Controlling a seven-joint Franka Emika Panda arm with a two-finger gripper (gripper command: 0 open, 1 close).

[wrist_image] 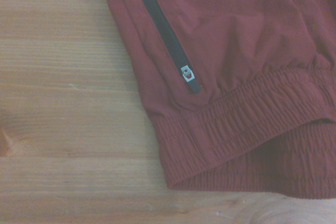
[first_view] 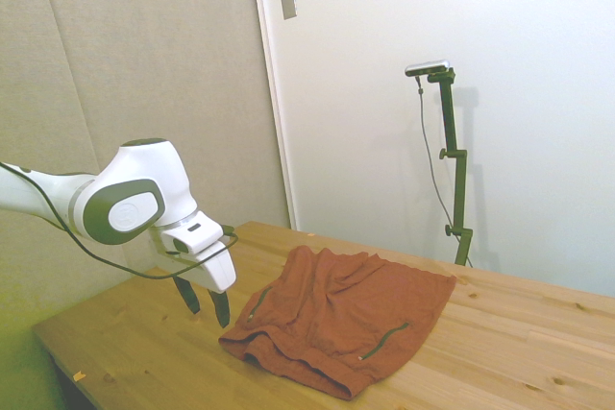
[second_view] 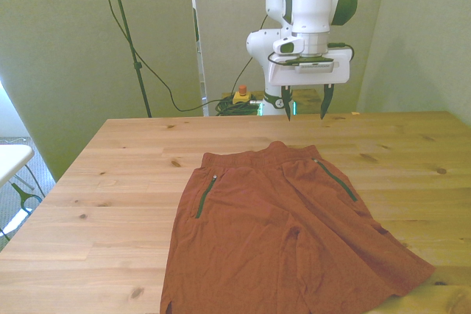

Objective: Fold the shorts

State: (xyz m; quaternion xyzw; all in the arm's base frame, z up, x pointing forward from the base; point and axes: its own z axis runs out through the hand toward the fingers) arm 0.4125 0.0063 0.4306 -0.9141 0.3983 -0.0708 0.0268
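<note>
We see the shorts (second_view: 283, 237) lying flat on the table (second_view: 110, 204), waistband toward the gripper (second_view: 306, 110). The gripper hangs released above bare wood beside the waistband, grasping nothing.

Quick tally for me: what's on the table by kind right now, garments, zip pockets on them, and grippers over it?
Shorts: 1, rust-red, spread flat on the wooden table.
Dark zip pockets on the shorts: 2, one toward the front view's left, one toward its right.
Gripper: 1, open, above the table behind the waistband, holding nothing.
Total: 4.
</note>
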